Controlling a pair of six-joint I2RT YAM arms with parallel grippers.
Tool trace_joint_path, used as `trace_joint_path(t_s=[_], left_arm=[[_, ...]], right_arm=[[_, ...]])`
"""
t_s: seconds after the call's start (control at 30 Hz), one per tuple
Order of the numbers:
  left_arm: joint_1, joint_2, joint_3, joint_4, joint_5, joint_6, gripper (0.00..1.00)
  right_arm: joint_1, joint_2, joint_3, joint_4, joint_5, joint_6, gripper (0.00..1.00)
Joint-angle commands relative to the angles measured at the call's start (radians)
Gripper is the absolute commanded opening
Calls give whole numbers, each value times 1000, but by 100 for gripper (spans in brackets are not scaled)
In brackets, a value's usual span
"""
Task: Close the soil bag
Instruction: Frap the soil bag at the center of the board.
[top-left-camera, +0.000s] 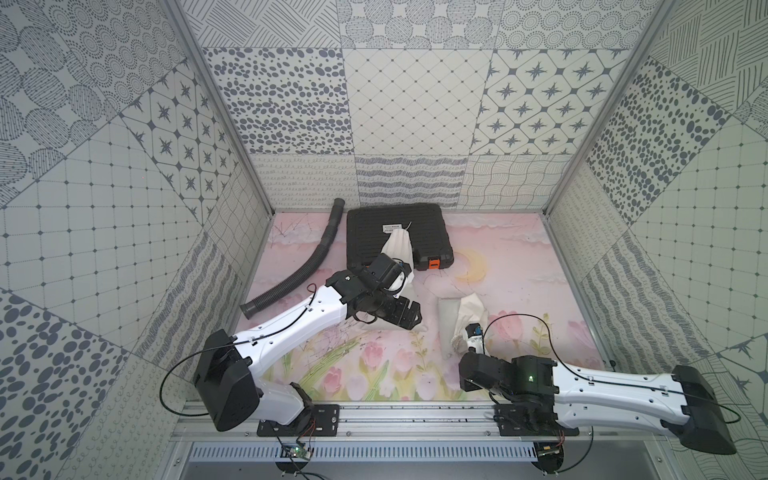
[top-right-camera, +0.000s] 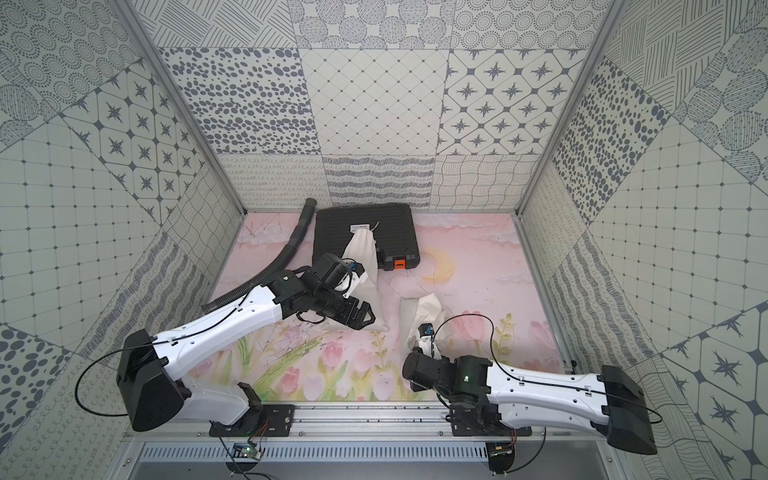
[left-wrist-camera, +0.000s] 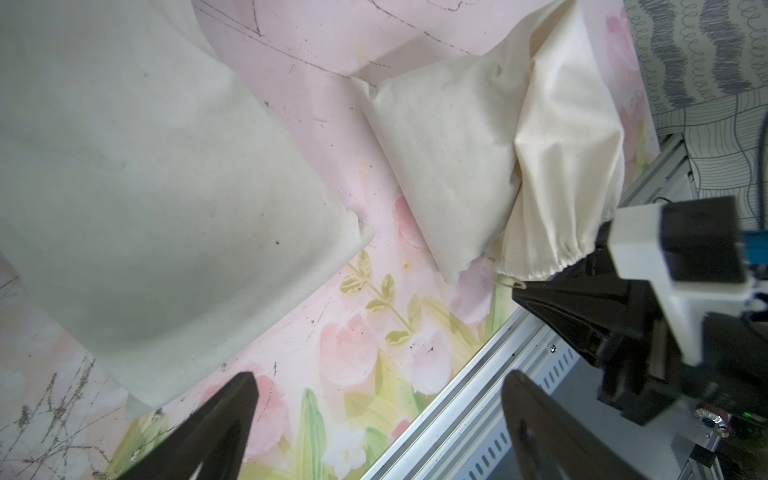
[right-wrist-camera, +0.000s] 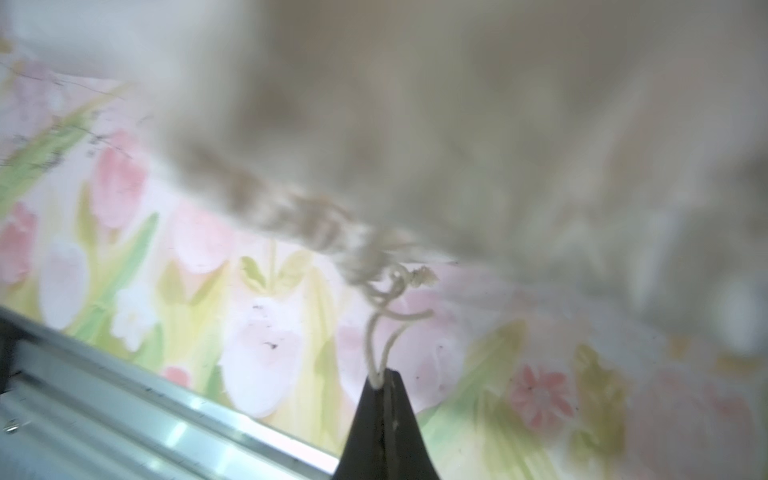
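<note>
The soil bag (top-left-camera: 459, 313) (top-right-camera: 420, 312) is a cream cloth sack lying right of the mat's centre, its gathered mouth (left-wrist-camera: 552, 259) turned toward the front rail. My right gripper (right-wrist-camera: 384, 374) (top-left-camera: 459, 345) is shut on the bag's thin drawstring (right-wrist-camera: 380, 336), which runs from the blurred mouth (right-wrist-camera: 316, 220) into the closed fingertips. In the left wrist view its black fingers (left-wrist-camera: 582, 299) sit right at the mouth. My left gripper (left-wrist-camera: 380, 376) (top-left-camera: 409, 318) (top-right-camera: 365, 318) hovers open and empty left of the bag, apart from it.
A second, larger cream sack (top-left-camera: 399, 249) (left-wrist-camera: 145, 187) leans on a black case (top-left-camera: 432, 232) at the back and runs under my left arm. A black corrugated hose (top-left-camera: 299, 266) lies at the back left. The metal rail (top-left-camera: 415, 415) borders the mat's front.
</note>
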Motion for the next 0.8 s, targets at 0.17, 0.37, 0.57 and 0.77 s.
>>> trace_joint_path(t_s=[0.17, 0.37, 0.57, 0.77], left_arm=[[-4, 21, 52, 117, 65, -22, 96], [-65, 49, 113, 205, 111, 68, 96], [-128, 47, 135, 344, 122, 107, 96], [-175, 48, 168, 467, 110, 161, 96]], right_arm=[[-59, -158, 269, -306, 70, -115, 0], [-137, -109, 400, -314, 11, -206, 0], [-200, -99, 529, -313, -15, -258, 0], [-254, -101, 652, -310, -26, -309, 0]])
